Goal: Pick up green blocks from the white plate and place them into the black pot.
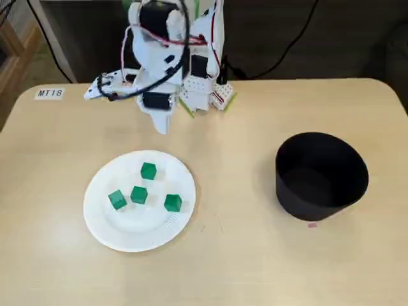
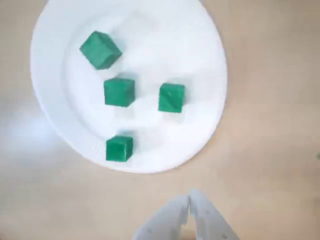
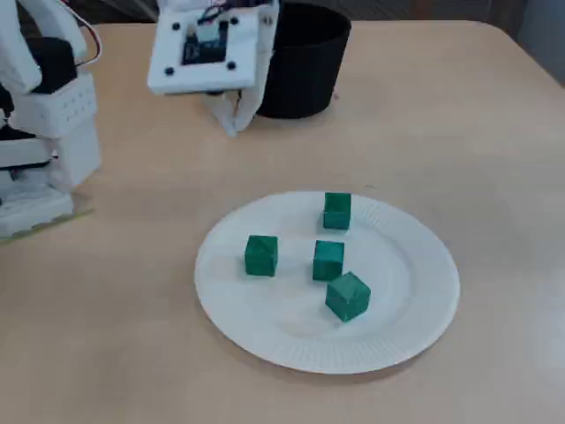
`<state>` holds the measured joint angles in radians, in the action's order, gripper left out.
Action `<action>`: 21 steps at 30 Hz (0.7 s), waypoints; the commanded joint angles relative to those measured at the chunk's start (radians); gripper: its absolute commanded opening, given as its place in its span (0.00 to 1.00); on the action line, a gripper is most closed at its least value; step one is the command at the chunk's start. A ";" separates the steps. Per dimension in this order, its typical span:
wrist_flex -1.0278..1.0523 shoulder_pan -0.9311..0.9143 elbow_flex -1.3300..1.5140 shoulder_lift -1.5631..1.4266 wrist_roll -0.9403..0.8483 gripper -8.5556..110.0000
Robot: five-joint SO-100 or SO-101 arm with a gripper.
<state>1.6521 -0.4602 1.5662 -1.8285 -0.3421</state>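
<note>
My tool point(image 2: 189, 205) is closed and empty. In the wrist view its fingers point(image 2: 167, 224) meet tip to tip at the bottom edge, with nothing caught between them. It hangs over bare worktop point(image 1: 248, 255), short of the white plate point(image 2: 202, 47) and not yet above it.

All four green blocks point(image 2: 119, 92) lie on that plate, which sits toward the worktop's front left corner in a fixed view point(image 1: 95, 220). I can make out none in the black pot point(image 1: 322, 188), though its inside is dark. The pot stands well apart from the plate, near the worktop's right edge in that same view.

What the coming move turns on is the farthest block point(image 2: 119, 148). In the wrist view it lies ahead of my fingertips and off to the left, toward the plate's rim on the side away from me. It sits close to one of the other three, and its faces run aslant to that picture's edges. The seam between my fingers runs up and down there, so I judge that they part sideways. If so, they would close on two opposite faces of the block after some wrist turn.

I judge I must open first, then reach forward and leftward before coming down over it.
</note>
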 commanded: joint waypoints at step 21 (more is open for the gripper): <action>-0.350 -0.127 -0.115 0.334 0.568 0.29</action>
<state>1.3131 -0.5952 1.4972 -1.5018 0.1994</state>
